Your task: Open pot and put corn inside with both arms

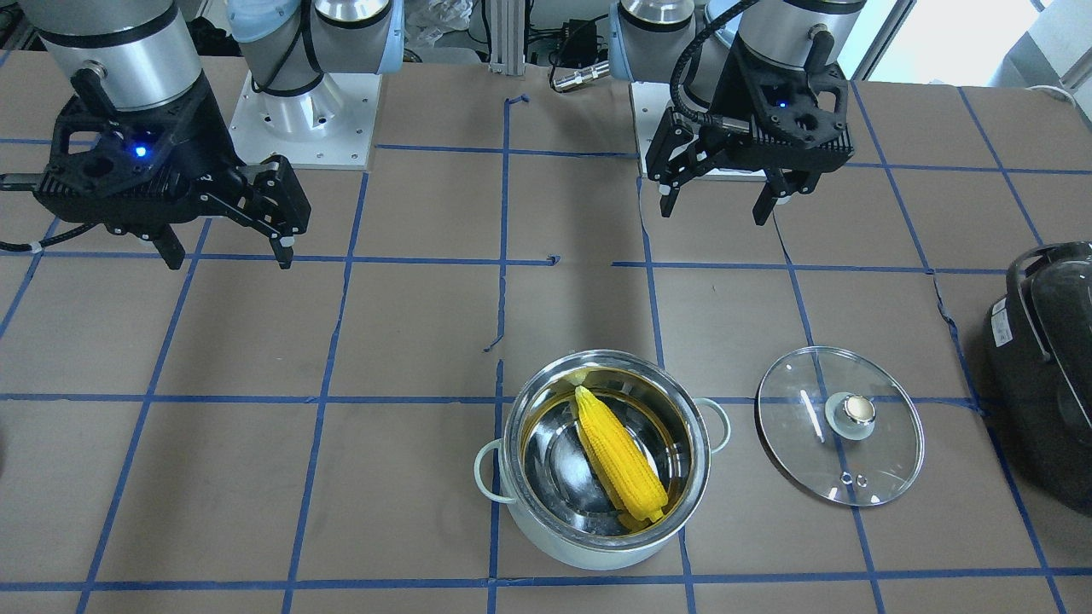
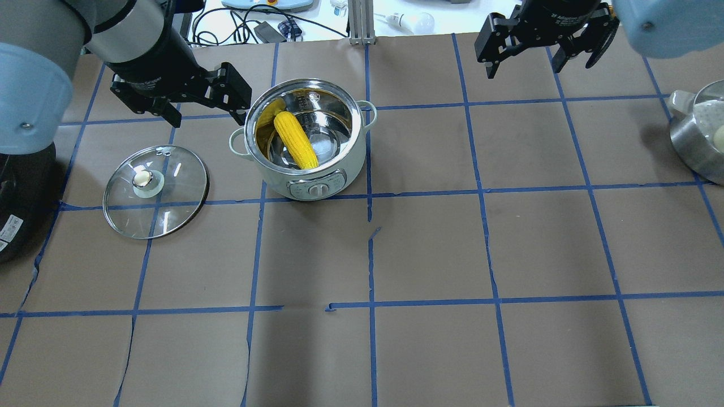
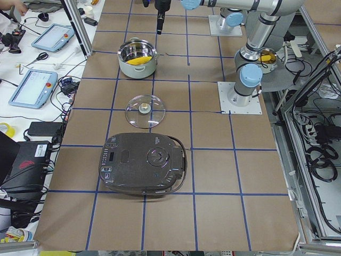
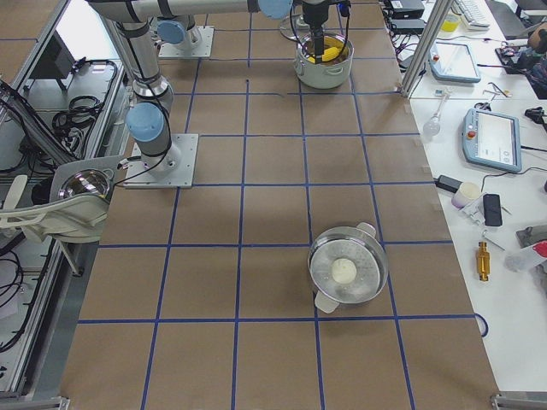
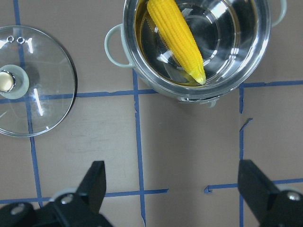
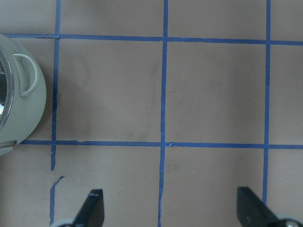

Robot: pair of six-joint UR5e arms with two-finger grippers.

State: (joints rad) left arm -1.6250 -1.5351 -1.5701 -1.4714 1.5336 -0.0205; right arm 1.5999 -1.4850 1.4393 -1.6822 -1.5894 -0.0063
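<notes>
The mint-green pot (image 1: 597, 554) stands open on the brown table. It also shows in the overhead view (image 2: 339, 169), the left wrist view (image 5: 232, 38) and at the right wrist view's left edge (image 6: 23, 109). The yellow corn (image 1: 618, 465) lies slanted inside it, also in the overhead view (image 2: 294, 140) and the left wrist view (image 5: 176, 38). The glass lid (image 1: 802, 426) lies flat on the table beside the pot, knob up, also in the overhead view (image 2: 169, 192) and the left wrist view (image 5: 42, 104). My left gripper (image 1: 717, 205) (image 2: 206, 113) (image 5: 173, 170) is open and empty, raised behind the pot. My right gripper (image 1: 226, 251) (image 2: 526, 65) (image 6: 168, 198) is open and empty, far from the pot.
A black appliance with a handle (image 1: 1045, 367) (image 2: 17, 220) (image 3: 144, 162) sits beyond the lid at the table's end. A second steel pan with a white ball in it (image 2: 701, 141) (image 4: 346, 272) stands at the other end. Blue tape lines grid the table.
</notes>
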